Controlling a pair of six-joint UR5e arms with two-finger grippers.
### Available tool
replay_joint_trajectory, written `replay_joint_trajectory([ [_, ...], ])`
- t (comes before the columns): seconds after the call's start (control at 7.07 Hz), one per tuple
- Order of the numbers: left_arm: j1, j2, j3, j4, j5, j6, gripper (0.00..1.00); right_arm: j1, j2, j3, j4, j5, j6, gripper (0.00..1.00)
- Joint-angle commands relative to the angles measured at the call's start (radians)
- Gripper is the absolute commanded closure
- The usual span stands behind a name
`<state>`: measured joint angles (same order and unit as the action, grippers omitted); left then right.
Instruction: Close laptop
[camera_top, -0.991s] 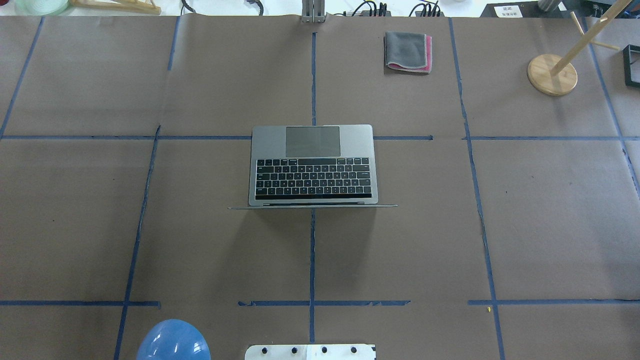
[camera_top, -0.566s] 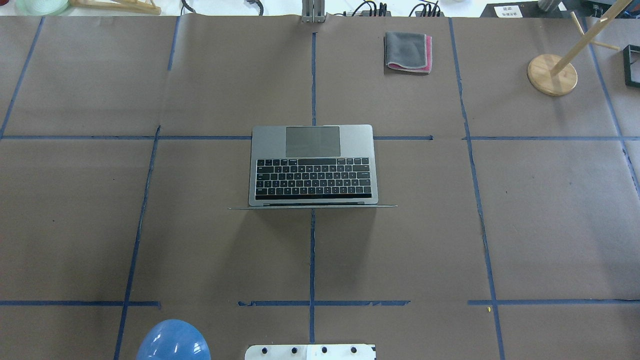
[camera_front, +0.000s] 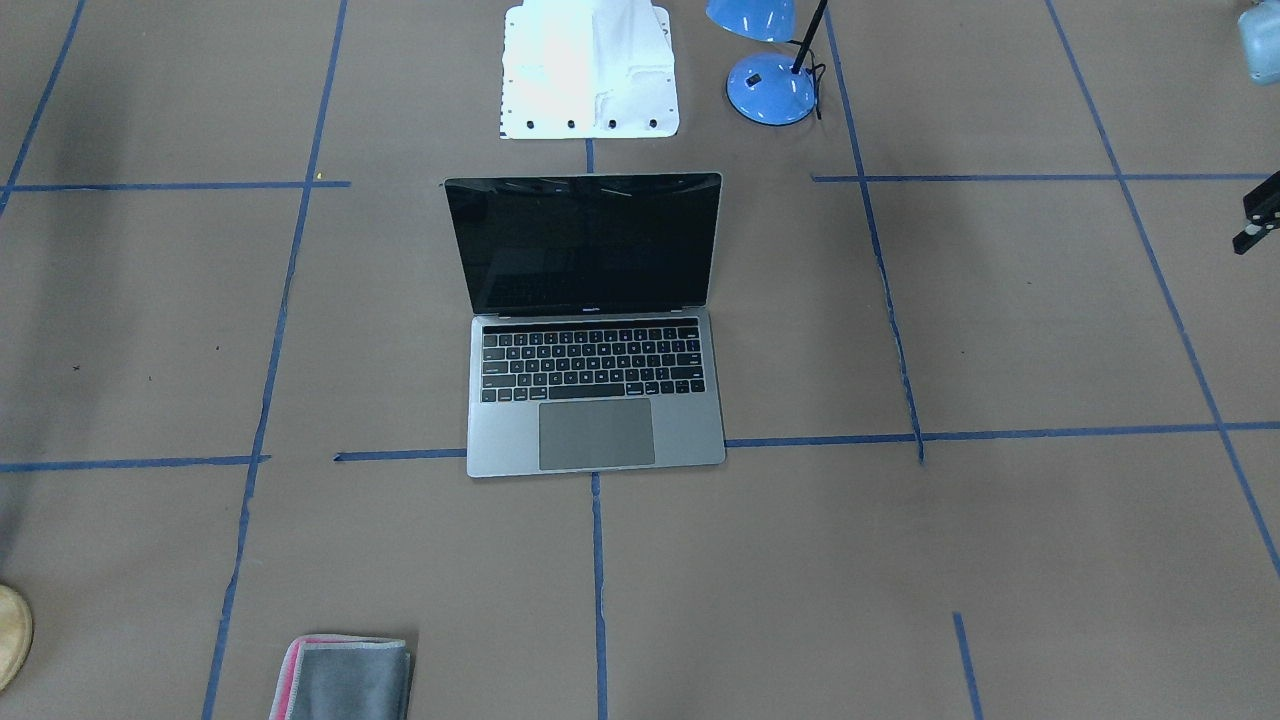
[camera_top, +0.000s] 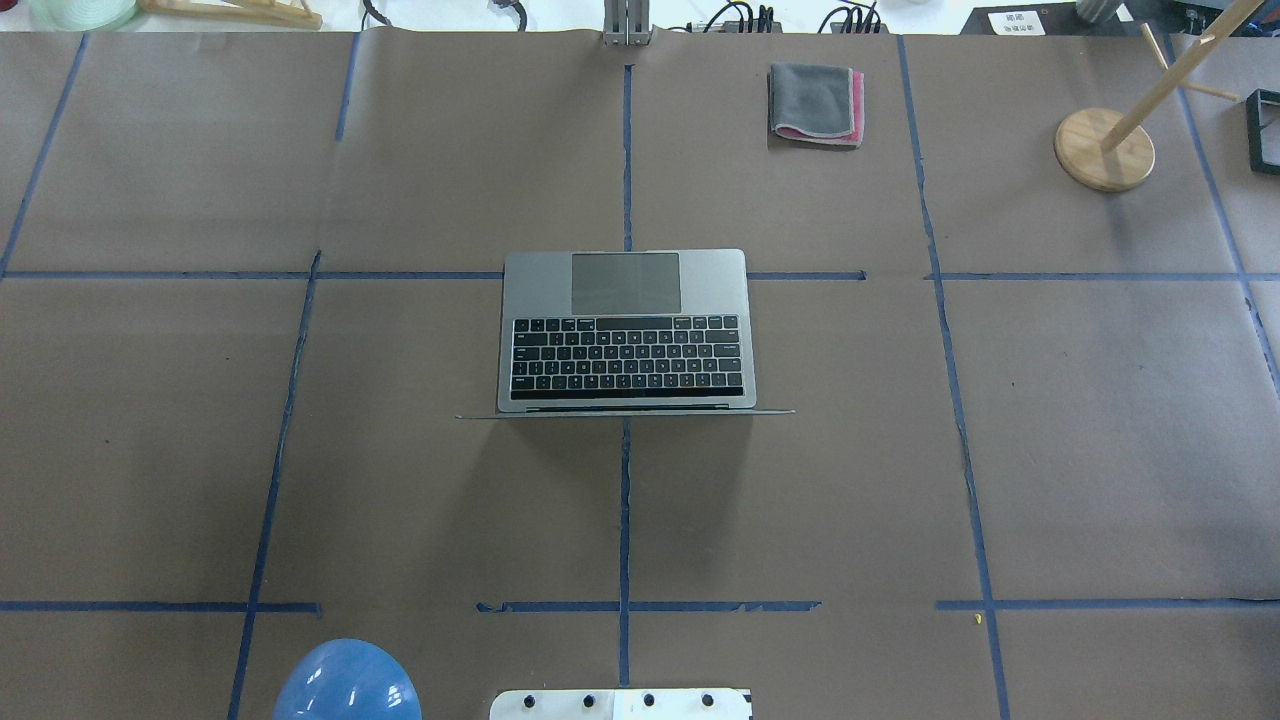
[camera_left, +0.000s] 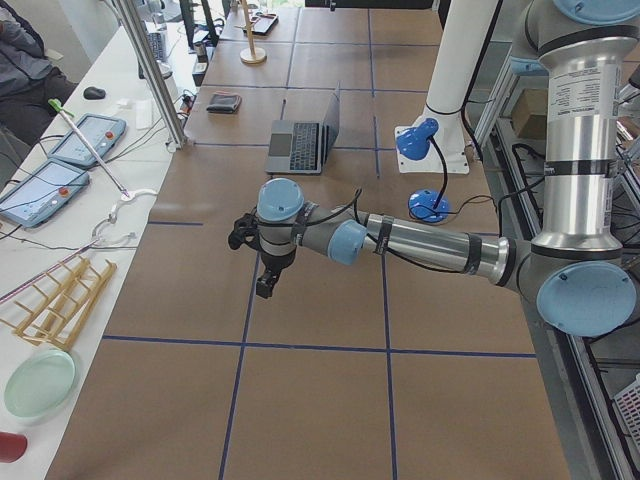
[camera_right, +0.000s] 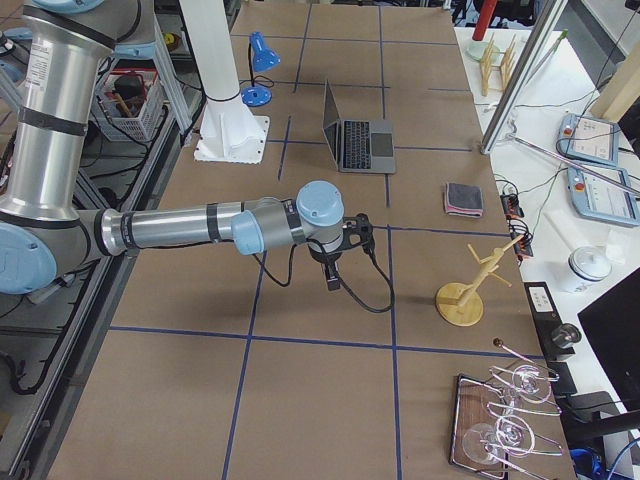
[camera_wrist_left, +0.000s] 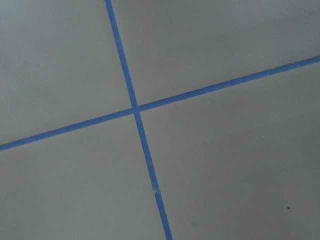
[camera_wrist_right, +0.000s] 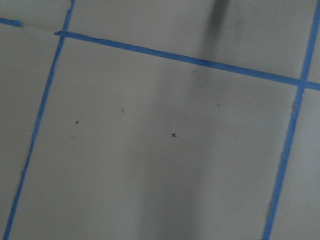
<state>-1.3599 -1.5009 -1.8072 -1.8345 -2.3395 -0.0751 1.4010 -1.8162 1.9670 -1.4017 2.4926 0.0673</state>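
Note:
The laptop (camera_top: 625, 290) stands open in the middle of the table, keyboard and trackpad facing up and the lid upright; its black screen (camera_front: 585, 245) is dark. It also shows in the left view (camera_left: 300, 145) and the right view (camera_right: 360, 140). My left gripper (camera_left: 266, 283) hangs over bare table well off to the laptop's left side. My right gripper (camera_right: 334, 277) hangs over bare table well off to its right side. Neither touches the laptop. I cannot tell whether either is open or shut. The wrist views show only brown paper and blue tape.
A blue desk lamp (camera_front: 770, 90) stands near the white robot base plate (camera_front: 588, 70). A folded grey-and-pink cloth (camera_top: 815, 103) lies at the far side. A wooden stand (camera_top: 1103, 148) is at the far right. Trays and tablets line the operators' bench (camera_left: 70, 160).

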Motion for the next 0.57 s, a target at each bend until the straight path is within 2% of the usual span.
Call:
replay_joint_trajectory([
  [0.0, 0.19, 0.004, 0.002, -0.235, 0.0, -0.269, 0.0, -0.109, 0.035, 0.042, 0.0, 0.054, 0.035, 0.01],
  [0.14, 0.291, 0.004, 0.003, -0.362, 0.009, -0.449, 0.0, -0.153, 0.041, 0.059, 0.048, 0.066, 0.096, 0.01],
  [0.28, 0.355, 0.004, 0.006, -0.471, 0.012, -0.582, 0.0, -0.218, 0.041, 0.058, 0.198, 0.065, 0.267, 0.01],
  [0.42, 0.378, 0.004, -0.003, -0.517, 0.012, -0.648, 0.0, -0.306, 0.04, 0.055, 0.407, 0.039, 0.524, 0.01],
])
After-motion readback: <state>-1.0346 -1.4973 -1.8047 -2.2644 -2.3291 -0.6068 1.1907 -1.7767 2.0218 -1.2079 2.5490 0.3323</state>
